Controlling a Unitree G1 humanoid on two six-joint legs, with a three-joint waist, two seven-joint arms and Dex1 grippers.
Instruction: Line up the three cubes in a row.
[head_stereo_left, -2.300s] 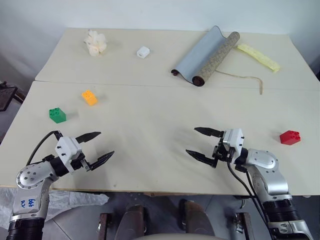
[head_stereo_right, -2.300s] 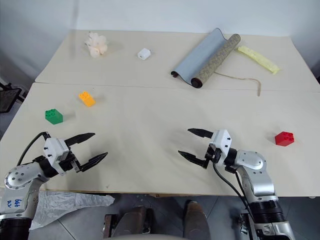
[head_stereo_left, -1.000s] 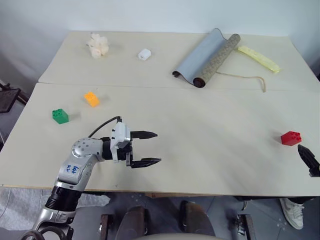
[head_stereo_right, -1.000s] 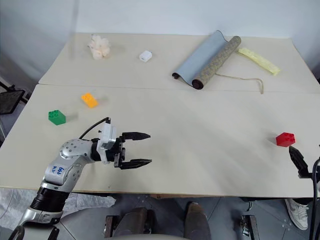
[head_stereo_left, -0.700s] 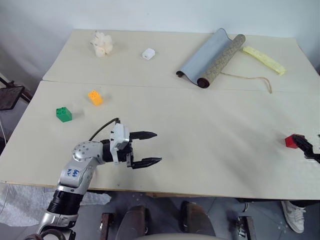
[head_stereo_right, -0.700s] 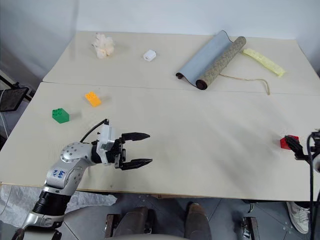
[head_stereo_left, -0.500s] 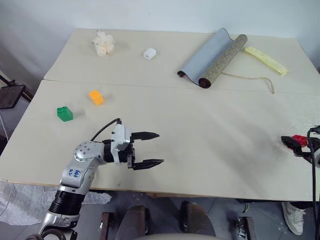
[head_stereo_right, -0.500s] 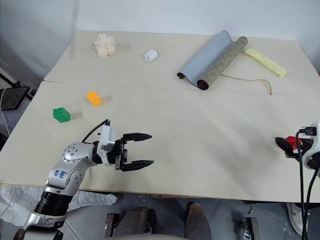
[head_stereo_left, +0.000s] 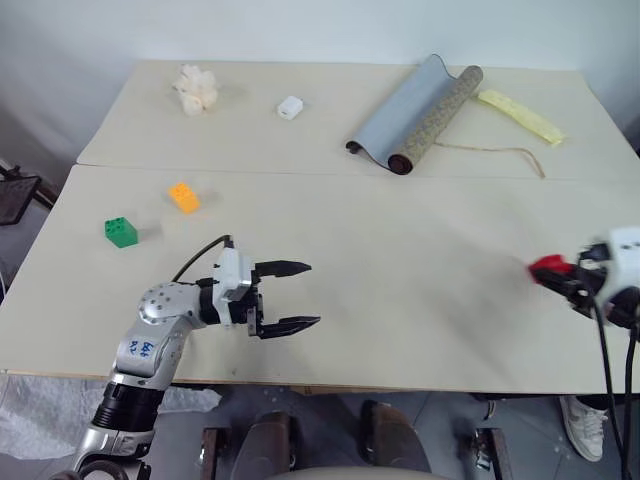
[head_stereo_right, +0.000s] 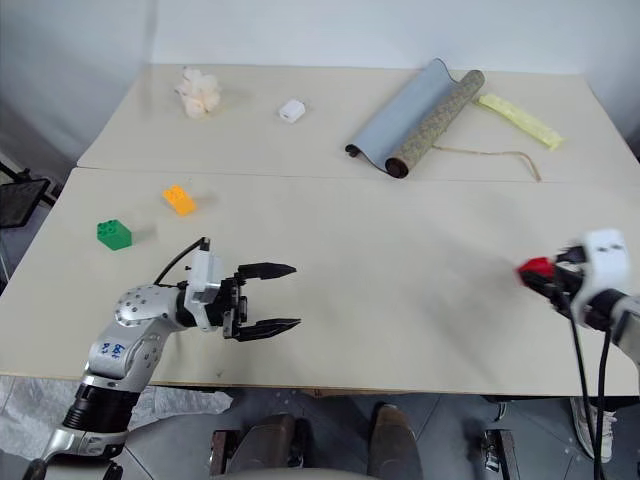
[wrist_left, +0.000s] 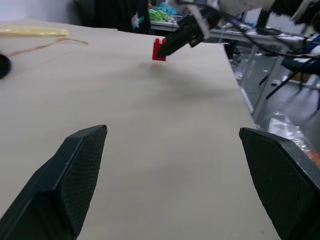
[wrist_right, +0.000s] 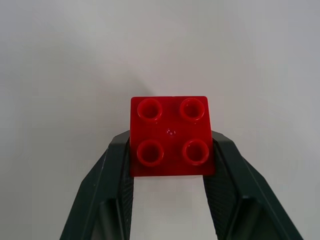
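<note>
Right gripper (wrist_right: 170, 165) clamps red cube (wrist_right: 170, 135) (studs toward its wrist).

Head stereo pair looks down over same table (head_stereo_left: 400, 230); wrist cams look low along own fingers, close-up.

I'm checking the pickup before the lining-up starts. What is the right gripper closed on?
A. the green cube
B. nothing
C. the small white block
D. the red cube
D: in the right wrist view the right gripper has a finger against each side of the red cube.
</note>
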